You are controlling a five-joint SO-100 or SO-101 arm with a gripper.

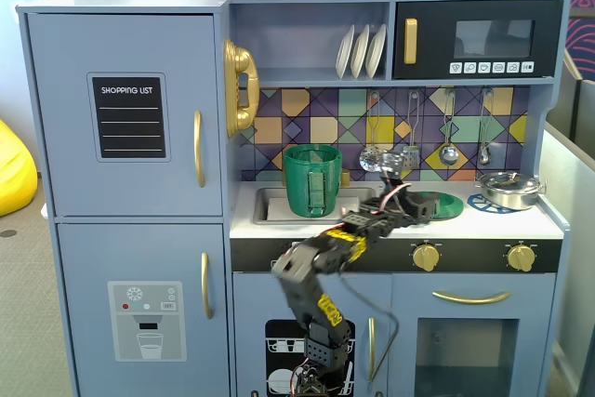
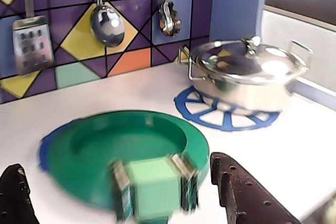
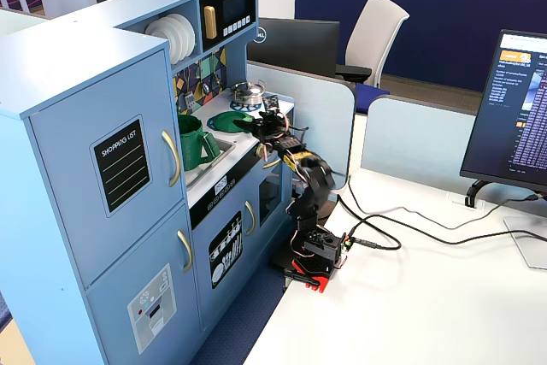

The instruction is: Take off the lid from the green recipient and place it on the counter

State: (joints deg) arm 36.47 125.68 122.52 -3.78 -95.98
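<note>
The green lid (image 2: 105,145) lies on the white counter (image 2: 157,90) over a blue burner print, hollow side up. Its light-green knob (image 2: 155,184) shows blurred at the near edge. My gripper (image 2: 116,163) is open, with the dark fingers (image 2: 241,192) wide on either side of the knob and not touching it. In both fixed views the lid (image 1: 439,204) (image 3: 226,120) sits right of the sink with the gripper (image 1: 409,207) (image 3: 261,126) at its near edge. The green recipient (image 1: 312,179) (image 3: 195,141) stands uncovered in the sink.
A silver lidded pan (image 2: 244,74) (image 1: 509,190) stands on the right burner print close to the lid. Utensils (image 2: 106,23) hang on the tiled back wall. The blue side wall (image 2: 236,3) closes off the counter on the right.
</note>
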